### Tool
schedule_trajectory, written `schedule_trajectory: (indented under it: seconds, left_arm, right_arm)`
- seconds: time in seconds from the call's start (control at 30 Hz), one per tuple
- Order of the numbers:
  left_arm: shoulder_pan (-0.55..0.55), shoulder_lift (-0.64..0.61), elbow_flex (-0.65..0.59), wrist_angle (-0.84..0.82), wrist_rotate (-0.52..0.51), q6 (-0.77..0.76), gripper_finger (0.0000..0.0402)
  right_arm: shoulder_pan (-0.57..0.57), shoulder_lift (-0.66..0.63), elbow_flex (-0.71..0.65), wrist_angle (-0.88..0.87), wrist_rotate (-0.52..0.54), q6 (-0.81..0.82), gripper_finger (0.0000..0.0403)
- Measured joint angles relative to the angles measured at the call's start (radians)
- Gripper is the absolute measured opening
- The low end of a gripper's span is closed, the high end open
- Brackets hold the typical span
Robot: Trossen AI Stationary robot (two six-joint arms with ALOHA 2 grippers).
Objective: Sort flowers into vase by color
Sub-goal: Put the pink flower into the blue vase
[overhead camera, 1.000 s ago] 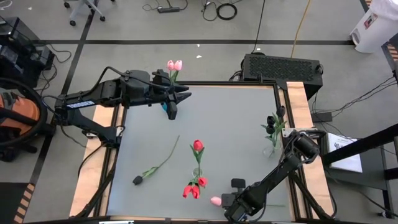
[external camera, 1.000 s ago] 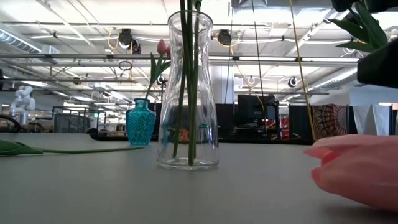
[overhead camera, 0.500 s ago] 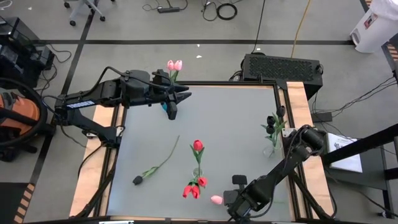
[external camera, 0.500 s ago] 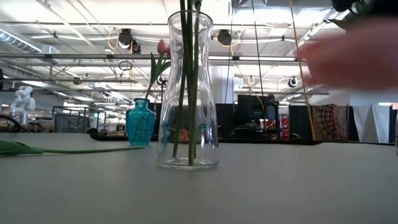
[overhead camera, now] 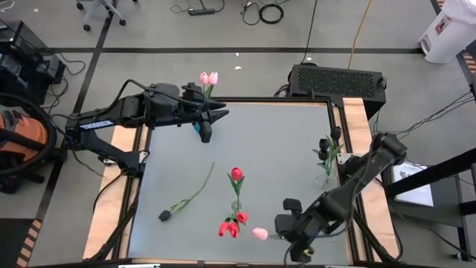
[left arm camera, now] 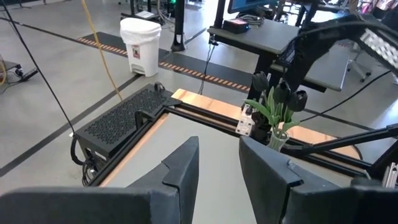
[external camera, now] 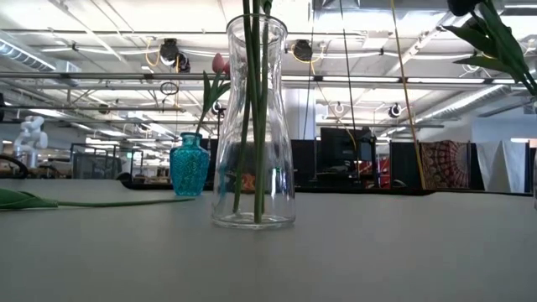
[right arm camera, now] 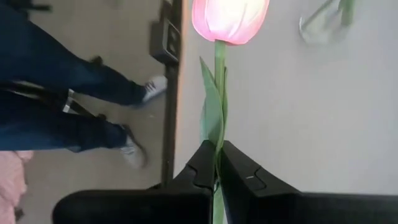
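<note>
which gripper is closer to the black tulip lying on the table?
Right. The left gripper hovers open near the table's far edge, up-table from the black tulip. The right gripper, shut on a pink tulip, is closer, beyond the clear vase.

place: lab/workshop | cues: bare ceiling ducts (external camera: 101,80); floor cables (overhead camera: 271,11); monitors (external camera: 340,155)

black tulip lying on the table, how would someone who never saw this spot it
On the grey table, look left of the clear glass vase of red tulips near the front edge. A long thin green stem slants there, ending in the black tulip. It is the only flower lying flat on the table, not standing in a vase.
</note>
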Motion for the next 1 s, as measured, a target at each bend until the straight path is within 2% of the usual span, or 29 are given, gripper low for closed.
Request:
schedule_trajectory:
  seconds: [0.27, 0.53, 0.67, 0.83, 1.0]
  left_arm:
    - [0.0, 0.0, 0.0, 0.01, -0.001, -0.001, 0.0123]
    - [-0.001, 0.0, 0.0, 0.118, -0.004, -0.004, 0.0123]
    - [-0.006, 0.0, 0.0, 0.186, -0.004, -0.008, 0.0123]
    - [-0.012, 0.0, 0.0, 0.275, 0.001, -0.008, 0.0123]
    - [-0.022, 0.0, 0.0, 0.352, 0.005, -0.006, 0.0123]
  right_arm:
    - [-0.008, -0.166, 0.0, 0.001, -0.001, -0.048, 0.0004]
    - [-0.011, -0.283, 0.0, 0.005, 0.025, -0.118, 0.0004]
    - [-0.019, -0.334, 0.0, 0.023, 0.099, -0.165, 0.0004]
    - [-0.047, -0.384, 0.0, 0.058, 0.254, -0.273, 0.0004]
    - [-0.107, -0.413, 0.0, 0.163, 0.376, -0.4, 0.0004]
